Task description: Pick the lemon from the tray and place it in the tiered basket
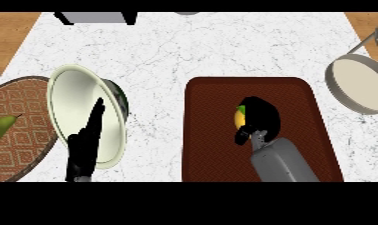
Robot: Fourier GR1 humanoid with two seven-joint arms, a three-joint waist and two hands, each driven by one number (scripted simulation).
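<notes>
**Head view, looking steeply down.** The white marble counter [221, 44] filled most of the field, with wood showing at its upper corners. A dark brown tray [214, 159] with rounded corners lay right of centre and ran down to the lower edge. At the far left sat a round woven plate [26, 141] with a diamond pattern, partly cut off by the frame. Just beside it was a tipped bowl, pale white inside [70, 94], with its dark green outer wall showing behind its right side. One round tier of the tiered basket [358, 83] – grey rim, cream floor – stood at the right edge, well apart from the tray's middle. A grey box [96, 17] was clipped by the upper edge.

The right forearm [282, 161] rose over the tray. Its black right hand [264, 115] was curled round the lemon [240, 117], whose yellow side showed at the hand's left. The lemon was within the tray's outline (whether it rested or hung could not be told). The left hand [87, 141] lay over the white bowl at lower left, fingers straight and pointing up – unclosed, holding nothing. A green fruit [6, 124] lay on the woven plate.
</notes>
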